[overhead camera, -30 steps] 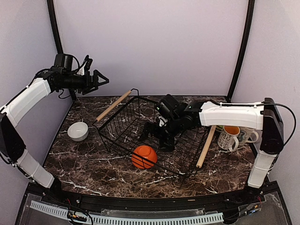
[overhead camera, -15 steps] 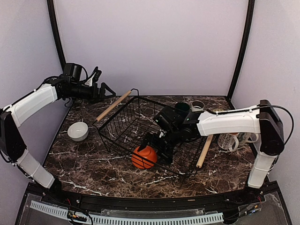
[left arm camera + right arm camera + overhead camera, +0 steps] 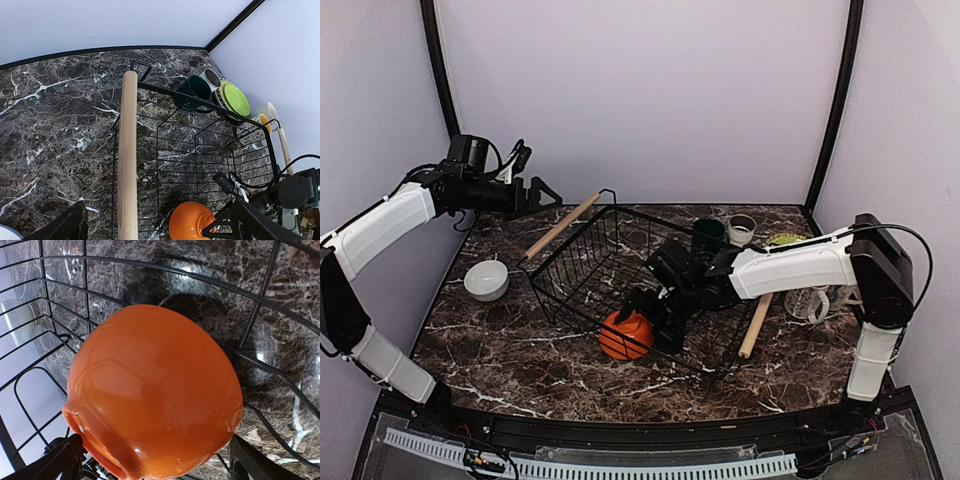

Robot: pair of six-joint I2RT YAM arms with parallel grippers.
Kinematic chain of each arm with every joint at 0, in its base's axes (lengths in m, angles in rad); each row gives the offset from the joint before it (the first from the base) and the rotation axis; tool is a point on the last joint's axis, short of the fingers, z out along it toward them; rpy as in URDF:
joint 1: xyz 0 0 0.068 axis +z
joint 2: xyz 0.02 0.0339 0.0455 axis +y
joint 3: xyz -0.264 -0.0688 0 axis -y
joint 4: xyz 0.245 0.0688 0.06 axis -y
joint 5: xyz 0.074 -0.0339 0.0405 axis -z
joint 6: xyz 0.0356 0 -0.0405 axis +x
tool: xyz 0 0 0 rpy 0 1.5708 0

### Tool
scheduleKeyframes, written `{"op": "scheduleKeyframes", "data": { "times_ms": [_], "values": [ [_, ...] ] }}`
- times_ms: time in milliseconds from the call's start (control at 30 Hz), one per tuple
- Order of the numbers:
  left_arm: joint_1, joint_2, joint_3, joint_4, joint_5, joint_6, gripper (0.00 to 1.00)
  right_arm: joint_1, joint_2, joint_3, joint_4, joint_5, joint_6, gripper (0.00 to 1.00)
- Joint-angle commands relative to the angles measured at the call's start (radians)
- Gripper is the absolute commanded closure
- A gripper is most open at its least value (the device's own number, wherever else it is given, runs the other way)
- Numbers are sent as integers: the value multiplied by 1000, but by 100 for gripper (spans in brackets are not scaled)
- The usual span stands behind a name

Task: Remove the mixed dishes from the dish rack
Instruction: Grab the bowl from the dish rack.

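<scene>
The dish rack [image 3: 582, 268] is a black wire basket with wooden handles; it stands tilted mid-table. An orange bowl [image 3: 625, 336] lies upside down in its near corner. My right gripper [image 3: 645, 312] is open, with its fingers on either side of that bowl. In the right wrist view the bowl [image 3: 150, 390] fills the frame between the fingers [image 3: 62, 465] over the rack wires [image 3: 150, 265]. My left gripper [image 3: 535, 190] is open and empty, raised at the back left. Its wrist view shows the rack [image 3: 127, 150] and the bowl [image 3: 192, 222] below.
A white bowl [image 3: 486, 280] sits left of the rack. Behind the rack stand a dark green cup [image 3: 708, 235], a small white cup [image 3: 741, 228] and a lime-green plate [image 3: 785, 240]. Patterned mugs [image 3: 810, 300] stand at the right, partly behind my right arm.
My right gripper has moved down to the orange bowl, which uncovers the cups behind. My left gripper has dropped slightly and moved right.
</scene>
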Motion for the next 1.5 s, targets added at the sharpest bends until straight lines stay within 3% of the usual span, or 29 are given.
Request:
{"op": "scheduleKeyframes", "data": {
  "times_ms": [0, 500, 800, 1033, 1133, 1267, 1467],
  "values": [
    [-5, -30, -25, 5, -24, 22, 2, -6, 44, 12, 17, 61, -41, 1],
    [-5, -9, -38, 16, -28, 17, 2, -29, 109, 77, 241, 50, -127, 1],
    [-5, -1, -39, 15, -25, 16, 2, -6, 54, 128, 177, 74, -159, 1],
    [-5, 5, -43, 19, -22, 14, 2, -21, 99, 64, 386, 27, -85, 1],
    [-5, 7, -42, 19, -22, 15, 2, -25, 130, 93, 358, 33, -77, 1],
    [-5, 9, -41, 12, -30, 18, 2, -22, 123, 127, 169, 101, -90, 1],
    [-5, 18, -39, 12, -19, 15, 2, -29, 130, 48, 283, 47, -42, 1]
  ]
}}
